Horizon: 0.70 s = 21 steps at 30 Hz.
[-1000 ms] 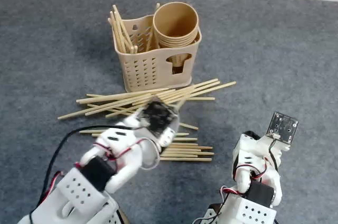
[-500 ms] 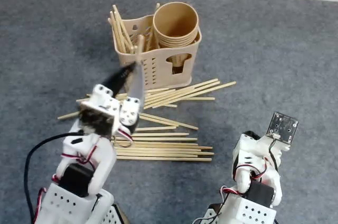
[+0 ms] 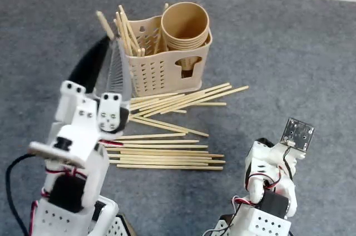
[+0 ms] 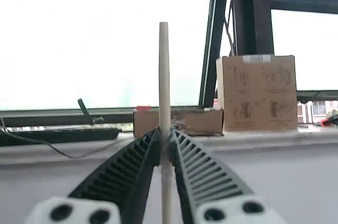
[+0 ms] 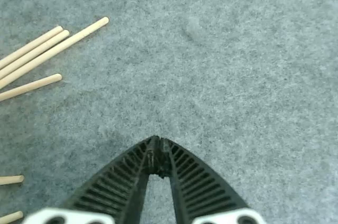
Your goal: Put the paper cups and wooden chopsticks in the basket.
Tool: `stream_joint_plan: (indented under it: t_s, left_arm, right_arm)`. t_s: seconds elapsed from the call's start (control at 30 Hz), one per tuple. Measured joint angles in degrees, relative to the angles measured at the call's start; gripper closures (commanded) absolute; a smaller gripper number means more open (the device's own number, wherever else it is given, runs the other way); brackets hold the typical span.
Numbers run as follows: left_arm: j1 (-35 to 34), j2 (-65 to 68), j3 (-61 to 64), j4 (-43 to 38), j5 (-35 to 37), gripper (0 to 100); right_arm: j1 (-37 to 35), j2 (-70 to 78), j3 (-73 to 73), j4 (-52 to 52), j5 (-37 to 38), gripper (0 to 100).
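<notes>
Our left gripper (image 4: 165, 143) pinches one chopstick (image 4: 163, 76) beside the basket (image 3: 161, 74) near the far edge of the table (image 3: 300, 47); we should bring it over the rim before letting go; the right gripper (image 5: 158, 163) rests, jaws pressed together

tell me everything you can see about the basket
The basket is beige and plastic-looking, with slotted walls and a keyhole-shaped cutout in front. It stands upright on the grey mat. One compartment holds upright chopsticks, the other a stack of cups. Along its front base lie loose chopsticks. The left hand holds a chopstick beside its left wall.
</notes>
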Motion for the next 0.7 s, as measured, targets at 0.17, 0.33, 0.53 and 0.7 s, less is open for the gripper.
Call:
stream_joint_plan:
  t_s: [0.17, 0.33, 0.53, 0.7]
  left_arm:
    - [-0.09, 13.1, -9.67, -0.18, 0.0, 99]
    - [-2.46, 25.67, -18.81, -0.7, 0.0, 99]
    - [-5.71, 40.7, -26.55, -5.27, 0.0, 99]
    - [-6.51, 50.99, -30.15, -5.89, 0.0, 99]
  right_arm:
    - [0.0, 0.0, 0.0, 0.0, 0.0, 99.4]
    - [0.0, 0.0, 0.0, 0.0, 0.0, 99.4]
    - [0.0, 0.0, 0.0, 0.0, 0.0, 99.4]
    - [0.0, 0.0, 0.0, 0.0, 0.0, 99.4]
